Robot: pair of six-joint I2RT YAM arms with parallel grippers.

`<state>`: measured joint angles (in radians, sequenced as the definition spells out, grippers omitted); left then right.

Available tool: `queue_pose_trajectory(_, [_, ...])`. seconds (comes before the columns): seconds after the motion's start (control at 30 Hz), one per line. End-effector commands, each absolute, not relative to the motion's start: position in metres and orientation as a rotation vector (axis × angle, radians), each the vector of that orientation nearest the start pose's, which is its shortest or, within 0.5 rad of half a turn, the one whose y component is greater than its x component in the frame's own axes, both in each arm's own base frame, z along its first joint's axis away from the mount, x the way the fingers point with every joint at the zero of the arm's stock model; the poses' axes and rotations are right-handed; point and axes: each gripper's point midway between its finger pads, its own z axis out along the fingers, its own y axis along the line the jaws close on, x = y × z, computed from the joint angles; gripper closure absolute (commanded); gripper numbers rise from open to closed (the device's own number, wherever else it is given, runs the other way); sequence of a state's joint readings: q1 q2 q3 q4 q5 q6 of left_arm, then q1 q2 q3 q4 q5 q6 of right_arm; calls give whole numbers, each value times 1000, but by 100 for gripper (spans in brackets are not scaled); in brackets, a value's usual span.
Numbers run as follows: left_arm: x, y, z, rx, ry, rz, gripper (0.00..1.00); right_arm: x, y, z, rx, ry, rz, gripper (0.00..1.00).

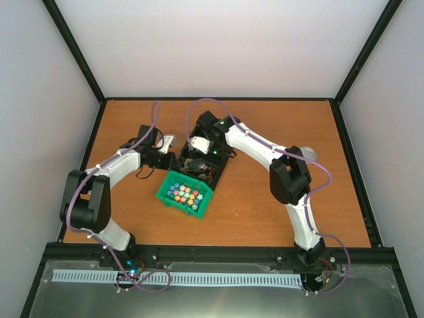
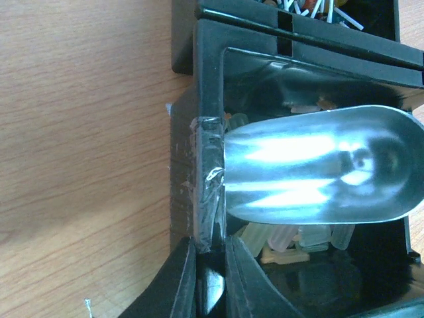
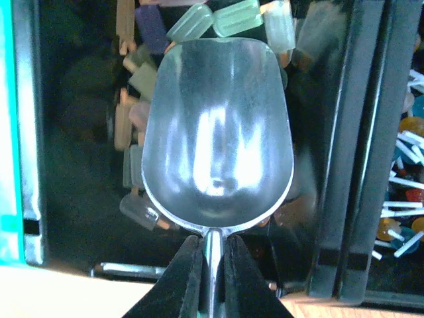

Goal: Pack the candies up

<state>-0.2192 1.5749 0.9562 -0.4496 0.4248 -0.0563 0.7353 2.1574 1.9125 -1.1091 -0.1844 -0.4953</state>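
Note:
The candies [image 3: 218,18] are small ice-lolly-shaped sweets, pale green, purple and brownish, lying in a black bin [image 1: 216,173]. My right gripper [image 3: 212,237] is shut on the handle of a metal scoop [image 3: 218,132]. The scoop's bowl is empty and sits low in the bin, with candies around its tip and sides. My left gripper [image 2: 211,242] is shut on the bin's taped side wall [image 2: 207,152]. In the left wrist view the scoop [image 2: 318,172] lies over more candies [image 2: 291,238]. In the top view both grippers, left [image 1: 172,161] and right [image 1: 197,159], meet at the black bin.
A green bin [image 1: 163,193] with colourful pieces stands just in front of the black bin; its edge shows in the right wrist view [image 3: 6,132]. A neighbouring black compartment holds lollipops with white sticks [image 3: 404,192]. Bare wooden table [image 1: 285,119] lies around.

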Motion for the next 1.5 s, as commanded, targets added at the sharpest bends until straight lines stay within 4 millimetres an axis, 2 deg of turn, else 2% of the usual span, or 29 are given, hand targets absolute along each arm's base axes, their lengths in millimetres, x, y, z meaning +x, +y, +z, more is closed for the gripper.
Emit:
queue_pose_trajectory(0.0, [342, -163, 81, 395, 2590, -687, 99, 318, 342, 51, -1742, 2475, 345, 97])
queue_pose_trajectory(0.1, [341, -165, 80, 399, 2595, -701, 99, 322, 357, 51, -1689, 2422, 423, 97])
queue_pose_trajectory(0.27, [338, -166, 78, 409, 2600, -710, 99, 318, 369, 53, -1606, 2308, 537, 97])
queue_pose_trajectory(0.4, [338, -163, 76, 399, 2613, -695, 99, 308, 374, 68, -1565, 2155, 635, 97])
queue_pose_trajectory(0.47, [340, -160, 74, 385, 2623, -673, 99, 307, 374, 83, -1536, 2063, 651, 97])
queue_pose_trajectory(0.63, [347, -151, 71, 345, 2637, -635, 99, 314, 363, 112, -1418, 1950, 724, 97])
queue_pose_trajectory(0.77, [349, -145, 71, 327, 2637, -618, 99, 315, 352, 124, -1359, 1896, 791, 97])
queue_pose_trajectory(1.23, [355, -129, 70, 265, 2640, -616, 99, 312, 321, 118, -1351, 1859, 784, 97])
queue_pose_trajectory(1.47, [356, -129, 70, 262, 2638, -638, 99, 304, 310, 131, -1357, 1715, 760, 97])
